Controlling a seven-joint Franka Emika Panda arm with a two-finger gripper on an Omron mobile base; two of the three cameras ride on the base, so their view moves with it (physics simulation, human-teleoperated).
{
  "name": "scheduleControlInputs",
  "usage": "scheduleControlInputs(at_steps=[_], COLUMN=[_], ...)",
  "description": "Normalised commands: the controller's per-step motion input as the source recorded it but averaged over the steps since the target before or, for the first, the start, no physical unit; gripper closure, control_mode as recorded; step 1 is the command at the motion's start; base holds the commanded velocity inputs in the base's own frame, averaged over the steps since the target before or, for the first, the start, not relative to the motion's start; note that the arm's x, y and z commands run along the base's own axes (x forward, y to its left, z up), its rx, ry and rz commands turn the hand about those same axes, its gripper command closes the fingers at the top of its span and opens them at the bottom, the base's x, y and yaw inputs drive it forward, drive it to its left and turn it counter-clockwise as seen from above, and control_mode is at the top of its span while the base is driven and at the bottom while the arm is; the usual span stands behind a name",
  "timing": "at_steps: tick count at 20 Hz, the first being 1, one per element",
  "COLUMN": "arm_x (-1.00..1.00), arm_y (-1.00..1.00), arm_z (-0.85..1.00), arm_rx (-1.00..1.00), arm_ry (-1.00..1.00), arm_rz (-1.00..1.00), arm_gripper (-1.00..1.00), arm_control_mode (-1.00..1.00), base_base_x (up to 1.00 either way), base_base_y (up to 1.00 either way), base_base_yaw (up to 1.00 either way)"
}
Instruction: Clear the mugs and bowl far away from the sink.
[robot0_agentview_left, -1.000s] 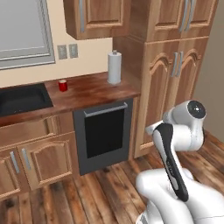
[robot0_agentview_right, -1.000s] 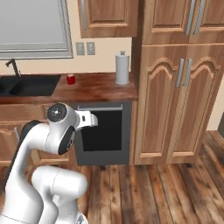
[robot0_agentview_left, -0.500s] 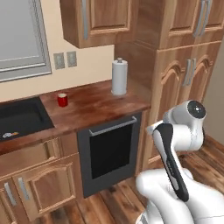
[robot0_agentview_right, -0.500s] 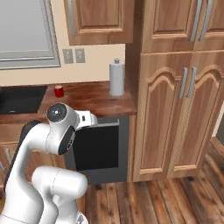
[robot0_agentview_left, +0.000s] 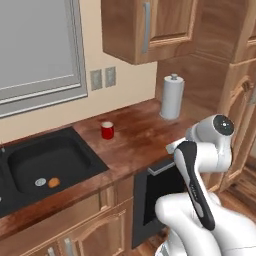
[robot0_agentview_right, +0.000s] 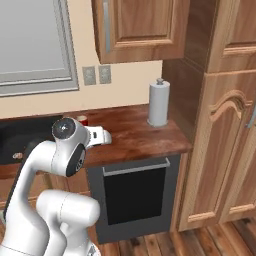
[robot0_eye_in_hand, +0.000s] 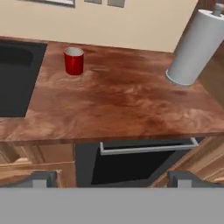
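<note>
A red mug (robot0_agentview_left: 107, 130) stands upright on the wooden counter (robot0_agentview_left: 145, 135), just right of the black sink (robot0_agentview_left: 75, 150). The right base view shows the red mug (robot0_agentview_right: 82, 120) peeking out behind my arm, with the sink (robot0_agentview_right: 30, 137) to its left. In the hand view the red mug (robot0_eye_in_hand: 74, 61) is at the upper left, beside the sink (robot0_eye_in_hand: 17, 83). My gripper (robot0_eye_in_hand: 113, 180) is open and empty, held in front of the counter edge, well short of the mug. The bowl is out of view.
A white paper towel roll (robot0_agentview_left: 172, 97) (robot0_eye_in_hand: 194, 48) stands at the counter's back right. A small orange ball (robot0_agentview_left: 54, 182) lies in the basin by a silver drain (robot0_agentview_left: 41, 182). A black appliance front (robot0_agentview_right: 135, 195) sits under the counter, tall wooden cabinets (robot0_agentview_right: 220, 125) to the right.
The base has driven closer to the counter, so the whole scene has grown and shifted. The red mug and paper towel roll stay in place. The gripper stays open.
</note>
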Motion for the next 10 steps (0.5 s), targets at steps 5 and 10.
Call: scheduleControlInputs(at_steps=[5, 10], arm_x=[0.0, 0.0], arm_y=[0.0, 0.0], arm_z=[0.0, 0.0], arm_rx=[0.0, 0.0], arm_ry=[0.0, 0.0], arm_rz=[0.0, 0.0], arm_gripper=[-1.0, -1.0], arm_control_mode=[1.0, 1.0], base_base_x=[0.28, 0.07], base_base_y=[0.3, 0.0], base_base_yaw=[-0.07, 0.1])
